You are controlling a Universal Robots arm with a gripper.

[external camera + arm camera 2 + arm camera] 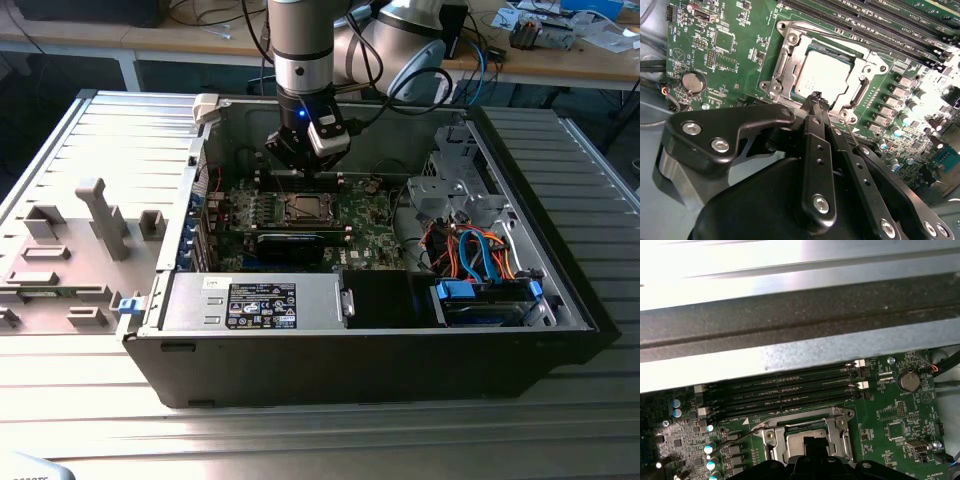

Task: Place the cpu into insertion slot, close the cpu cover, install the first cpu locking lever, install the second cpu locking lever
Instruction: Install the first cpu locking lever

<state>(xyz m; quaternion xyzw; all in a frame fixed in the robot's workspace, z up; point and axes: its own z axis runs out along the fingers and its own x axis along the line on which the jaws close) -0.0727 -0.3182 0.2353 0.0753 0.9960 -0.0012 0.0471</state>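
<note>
One cpu [822, 75] sits flat in the slot [790, 47] on the green board [730, 45], silver top showing through the cover [866, 62], which lies down over it w/ its window framing the chip. In the first wrist view the cover [837, 422] looks closed too, and a thin lever [735, 436] runs out from its corner, angled off the board toward the capacitors.

Gripper [816, 97] hangs right at the socket's edge, jaws drawn narrow, tips nearly together, nothing held between them. Cannot tell if the tips touch the cover or a lever. A thin wire lever [849, 129] shows just beside the fingers [812, 107].

Memory slots [785, 390] run in a row beside the socket; a coin cell [692, 82] sits on the board's other side.

In the exterior view the arm [300, 40] drops into the open pc case [350, 350], gripper [300, 160] near the socket [302, 208]. Drive bay w/ blue and orange cables [480, 260] is toward the exterior view's right; grey fixture blocks [100, 215] lie on the counter [60, 380] to the exterior view's left.
</note>
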